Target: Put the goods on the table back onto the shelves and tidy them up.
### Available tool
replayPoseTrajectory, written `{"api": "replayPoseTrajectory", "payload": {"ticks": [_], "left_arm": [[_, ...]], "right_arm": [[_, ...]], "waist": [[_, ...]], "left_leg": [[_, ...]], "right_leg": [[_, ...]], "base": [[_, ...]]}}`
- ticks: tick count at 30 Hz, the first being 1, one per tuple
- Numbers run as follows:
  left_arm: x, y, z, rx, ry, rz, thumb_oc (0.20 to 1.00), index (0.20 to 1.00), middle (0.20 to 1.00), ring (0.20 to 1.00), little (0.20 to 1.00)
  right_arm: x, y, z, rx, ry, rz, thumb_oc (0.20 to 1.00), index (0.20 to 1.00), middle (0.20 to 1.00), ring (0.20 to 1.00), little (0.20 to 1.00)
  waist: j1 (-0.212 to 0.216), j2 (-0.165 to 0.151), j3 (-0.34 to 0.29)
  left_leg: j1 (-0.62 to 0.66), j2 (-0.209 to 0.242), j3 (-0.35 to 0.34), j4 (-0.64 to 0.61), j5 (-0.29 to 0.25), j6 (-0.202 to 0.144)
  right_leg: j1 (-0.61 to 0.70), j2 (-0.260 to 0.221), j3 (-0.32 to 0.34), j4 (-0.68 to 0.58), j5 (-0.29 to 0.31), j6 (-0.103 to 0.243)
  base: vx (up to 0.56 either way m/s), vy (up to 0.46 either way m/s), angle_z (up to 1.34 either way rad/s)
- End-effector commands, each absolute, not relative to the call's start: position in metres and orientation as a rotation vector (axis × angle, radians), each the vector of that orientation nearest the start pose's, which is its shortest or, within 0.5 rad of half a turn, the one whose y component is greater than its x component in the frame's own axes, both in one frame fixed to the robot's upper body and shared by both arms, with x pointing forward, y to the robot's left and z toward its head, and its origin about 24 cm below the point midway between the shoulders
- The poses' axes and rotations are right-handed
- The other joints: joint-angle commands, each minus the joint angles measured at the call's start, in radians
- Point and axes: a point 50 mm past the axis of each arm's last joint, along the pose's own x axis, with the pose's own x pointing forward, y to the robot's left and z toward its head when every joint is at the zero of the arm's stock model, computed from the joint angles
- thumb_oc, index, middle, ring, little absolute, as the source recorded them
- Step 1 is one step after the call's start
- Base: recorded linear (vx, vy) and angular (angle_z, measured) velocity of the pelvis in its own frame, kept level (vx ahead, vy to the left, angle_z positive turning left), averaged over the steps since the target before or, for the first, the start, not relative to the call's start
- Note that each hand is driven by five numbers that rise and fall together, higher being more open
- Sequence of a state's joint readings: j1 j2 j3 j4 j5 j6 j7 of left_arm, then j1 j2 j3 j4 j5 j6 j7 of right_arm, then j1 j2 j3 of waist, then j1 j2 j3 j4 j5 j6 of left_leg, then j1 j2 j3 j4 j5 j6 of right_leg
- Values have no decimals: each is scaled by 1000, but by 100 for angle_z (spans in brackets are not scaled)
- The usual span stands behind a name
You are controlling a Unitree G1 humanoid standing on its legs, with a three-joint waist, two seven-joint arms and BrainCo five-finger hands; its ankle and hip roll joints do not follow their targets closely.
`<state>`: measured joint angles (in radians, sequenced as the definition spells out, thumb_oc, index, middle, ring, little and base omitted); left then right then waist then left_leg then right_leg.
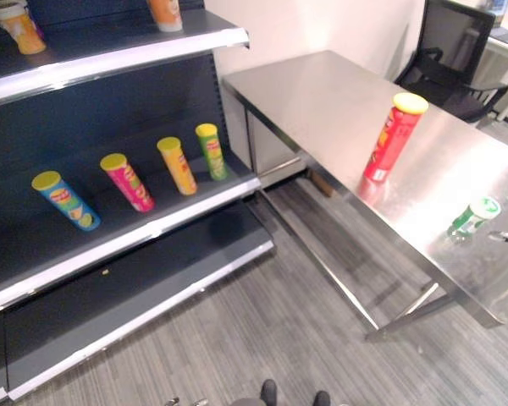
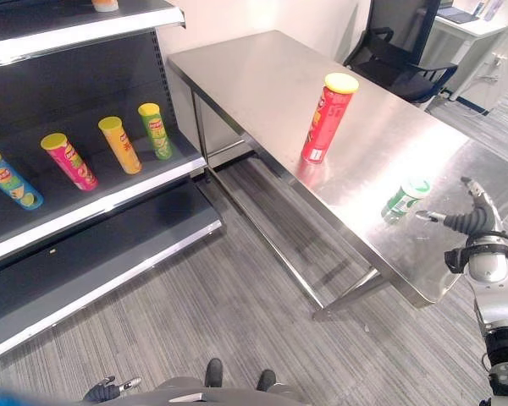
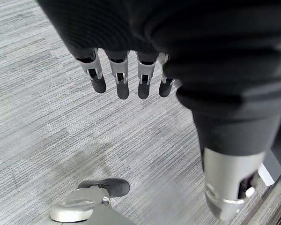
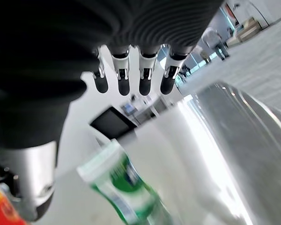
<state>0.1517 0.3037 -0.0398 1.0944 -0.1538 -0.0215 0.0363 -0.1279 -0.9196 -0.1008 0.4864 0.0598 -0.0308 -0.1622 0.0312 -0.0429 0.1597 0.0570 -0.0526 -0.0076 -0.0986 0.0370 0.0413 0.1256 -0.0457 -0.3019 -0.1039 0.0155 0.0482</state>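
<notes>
While the right hand [image 2: 470,222] hangs over the near end of the steel table [image 2: 262,76] with its fingers [image 4: 145,75] straight and apart, holding nothing, a green can [image 2: 405,200] with a white lid stands just beside its fingertips, not touching them; the can is short, green and white on its side, and mirrored in the tabletop; further along the table, well apart from it, stands a tall red tube [image 2: 328,117] with a yellow lid, upright and likewise reflected in the steel; on the dark shelf unit [image 1: 110,245] to the left, four tubes stand in a row on the middle shelf, each with a yellow lid: a blue tube [image 1: 65,200], a pink tube [image 1: 126,181], an orange tube [image 1: 177,165] and a green tube [image 1: 211,150]; two orange containers [image 1: 19,27] sit on the upper shelf; the left hand [image 3: 126,77] hangs low over the grey carpet floor [image 1: 262,338], fingers straight and relaxed, empty; a black office chair [image 1: 449,59] stands beyond the table's far side.
</notes>
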Motion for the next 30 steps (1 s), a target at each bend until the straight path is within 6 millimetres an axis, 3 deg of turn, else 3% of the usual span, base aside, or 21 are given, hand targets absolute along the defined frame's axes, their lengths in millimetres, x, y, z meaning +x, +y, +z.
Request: {"api": "replayPoseTrajectory", "payload": {"ticks": [1, 9, 30], "left_arm": [[80, 273, -148, 194, 1136, 274, 1000, 1000, 1000, 1000, 1000], [77, 273, -148, 204, 1144, 268, 1000, 1000, 1000, 1000, 1000], [68, 273, -149, 215, 1164, 273, 1000, 1000, 1000, 1000, 1000]], "right_arm": [[260, -394, 148, -964, 76, -484, 1000, 1000, 1000, 1000, 1000], [272, -398, 153, -1003, 92, -536, 1000, 1000, 1000, 1000, 1000], [303, -390, 139, -1000, 197, -553, 1000, 1000, 1000, 1000, 1000]], "waist": [[18, -15, 5], [27, -7, 6], [59, 7, 10]], "left_leg": [[28, 68, 51, 11, -81, -66], [20, 66, 40, 11, -78, -65], [22, 57, 18, 11, -84, -62]], "right_leg": [[65, -43, -22, 17, -133, 42], [58, -43, -23, 17, -135, 40], [58, -41, -20, 17, -140, 38]], "base": [[7, -34, 2], [0, 0, 0], [1, 0, 0]]}}
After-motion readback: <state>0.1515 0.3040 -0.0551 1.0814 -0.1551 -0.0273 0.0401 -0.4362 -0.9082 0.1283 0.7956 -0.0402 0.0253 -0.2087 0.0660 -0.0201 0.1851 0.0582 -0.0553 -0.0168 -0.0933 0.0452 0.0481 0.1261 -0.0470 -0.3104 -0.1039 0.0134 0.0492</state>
